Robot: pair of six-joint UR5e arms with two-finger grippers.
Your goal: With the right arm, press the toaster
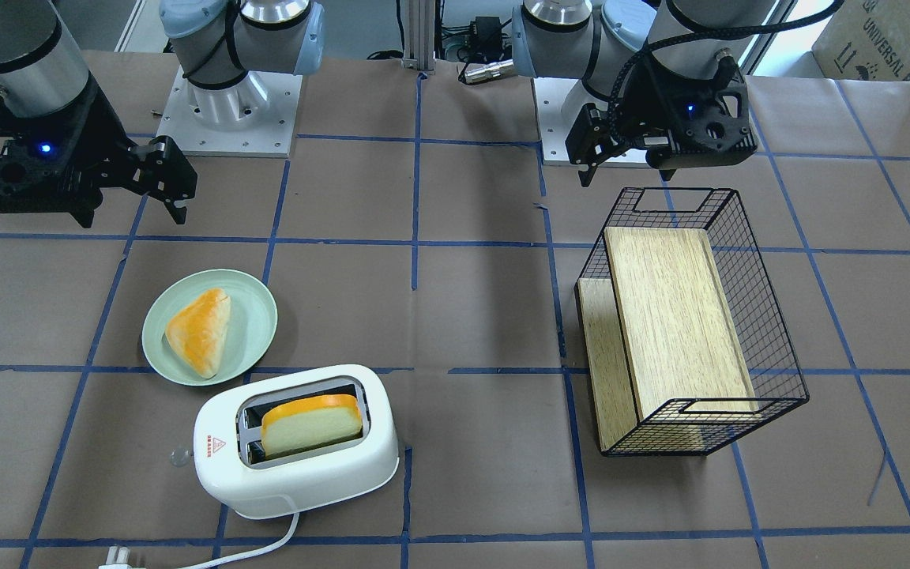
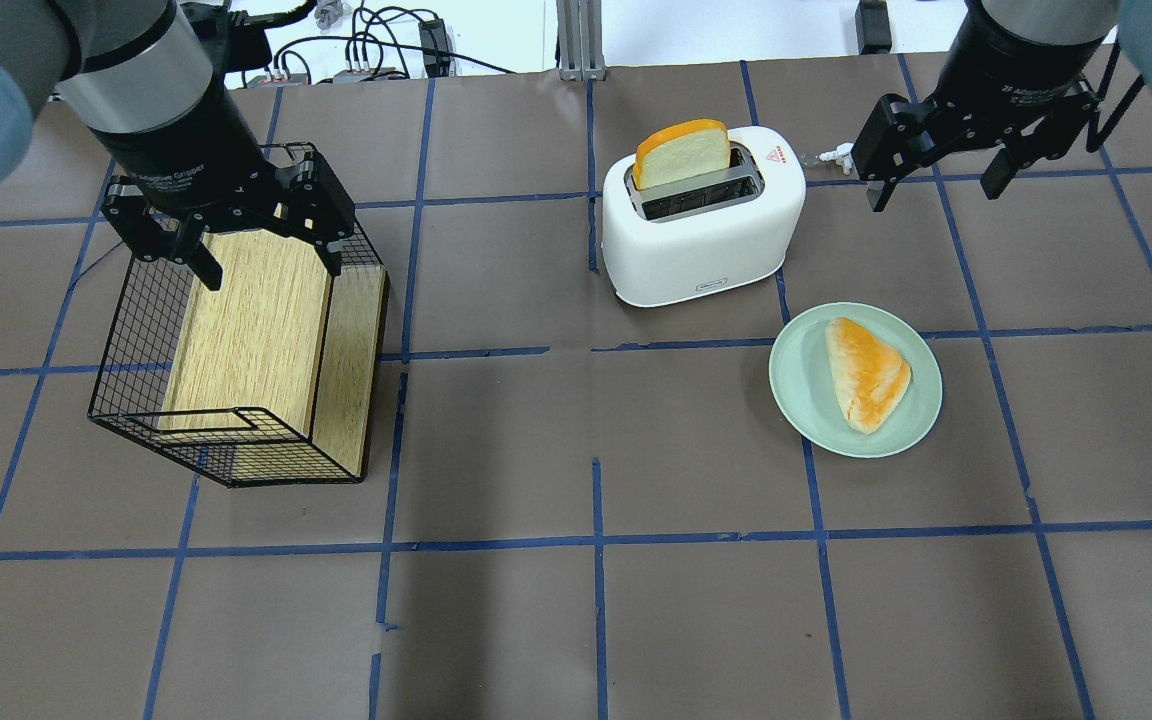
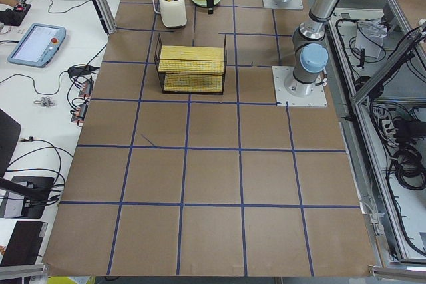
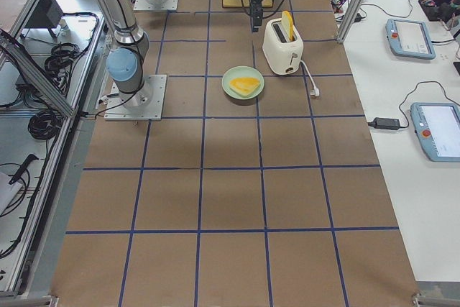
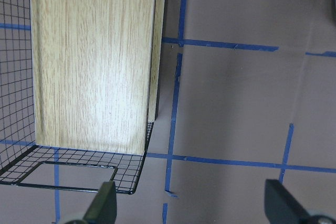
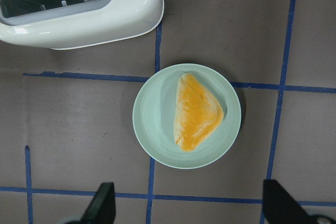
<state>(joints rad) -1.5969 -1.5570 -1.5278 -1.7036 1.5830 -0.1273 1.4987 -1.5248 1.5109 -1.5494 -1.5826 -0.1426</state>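
Observation:
The white toaster (image 1: 297, 474) stands on the table with a bread slice (image 1: 313, 423) upright in one slot. It also shows in the overhead view (image 2: 701, 245) and at the top of the right wrist view (image 6: 94, 14). My right gripper (image 2: 941, 175) is open and empty. It hangs in the air to the right of the toaster and does not touch it. In the front view the right gripper (image 1: 174, 201) is on the robot's side of the green plate (image 1: 257, 316). My left gripper (image 2: 271, 268) is open and empty above the wire basket (image 2: 236, 460).
The green plate (image 2: 806, 400) holds a triangular bun (image 2: 866, 375) beside the toaster. The black wire basket (image 1: 771, 371) holds two wooden boards (image 1: 676, 316). The toaster's white cord and plug (image 1: 119, 557) lie on its far side.

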